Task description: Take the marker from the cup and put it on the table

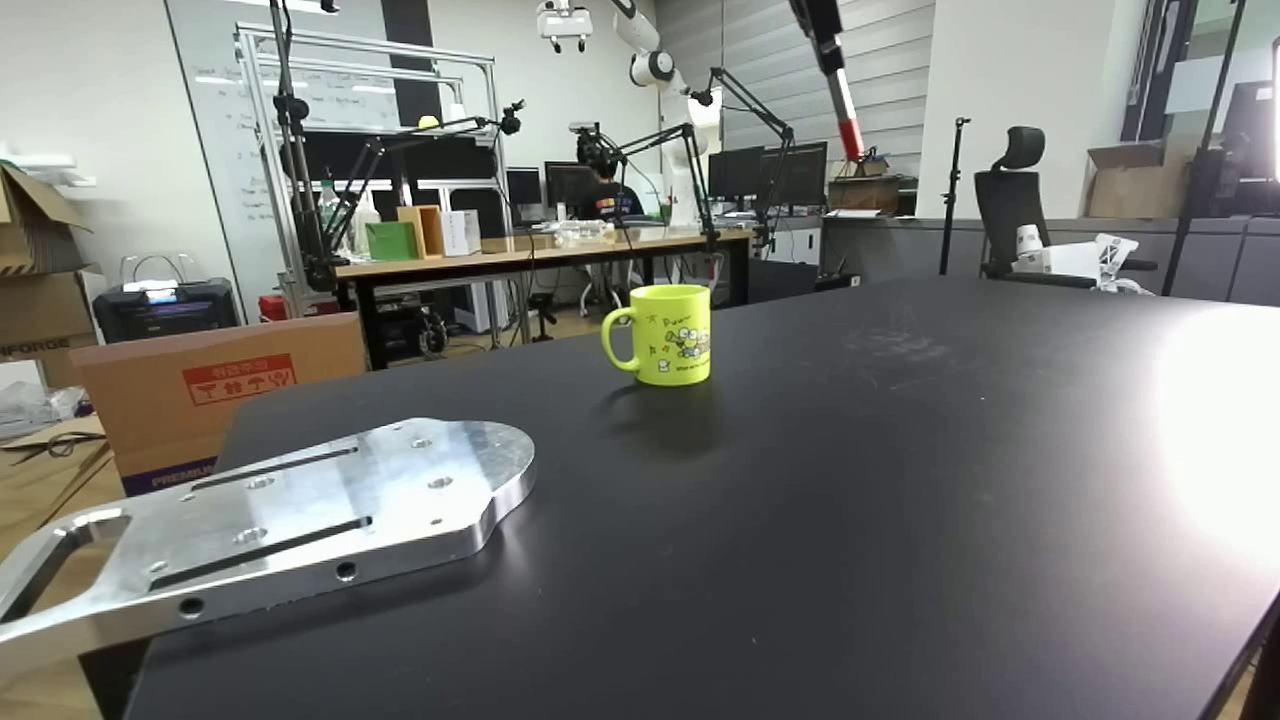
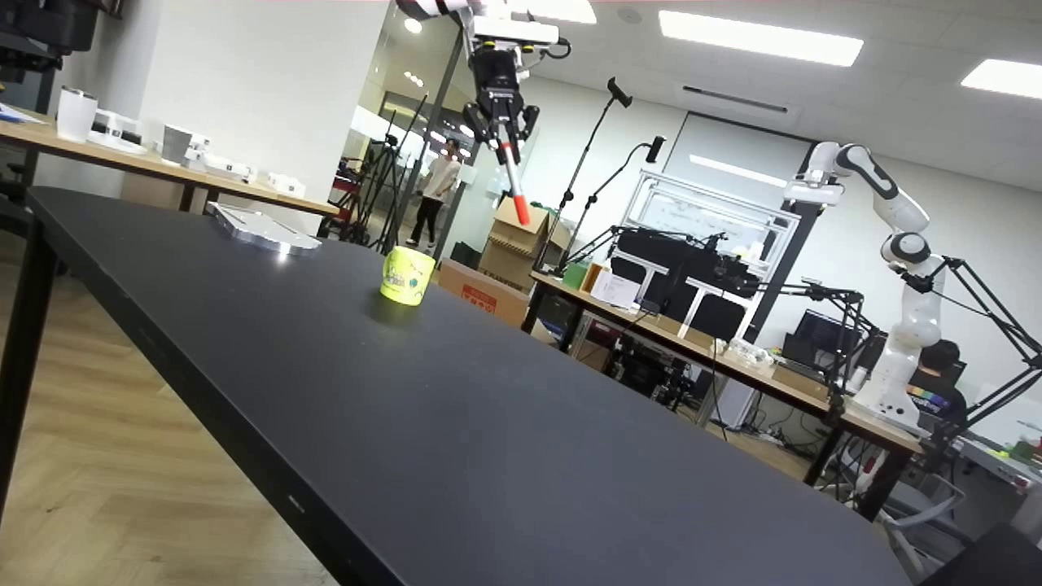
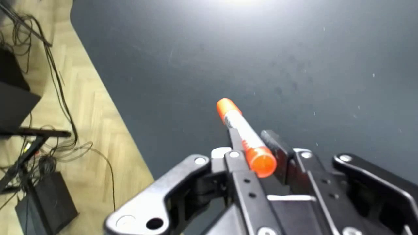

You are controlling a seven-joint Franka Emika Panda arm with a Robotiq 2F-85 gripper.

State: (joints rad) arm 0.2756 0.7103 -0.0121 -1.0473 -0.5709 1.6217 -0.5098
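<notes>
One cardboard box point(image 1: 225, 412) reads "PREMIUM" while the gripper point(image 3: 250, 134) pinches the marker point(image 3: 245, 130).

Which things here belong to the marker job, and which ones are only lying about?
Part of the job:
marker, gripped by the hand
yellow-green mug
table

Only lying about:
metal plate, on the table
red-labelled cardboard box
office chair

In an exterior view the gaze ran low across the table point(image 1: 850, 500), metal plate point(image 1: 320, 500) near at eight o'clock, in an exterior view it tilted, cup point(image 2: 406, 277) at nine, both shared all three, the wrist view faced down, gripper point(image 3: 250, 134) close at five
</notes>
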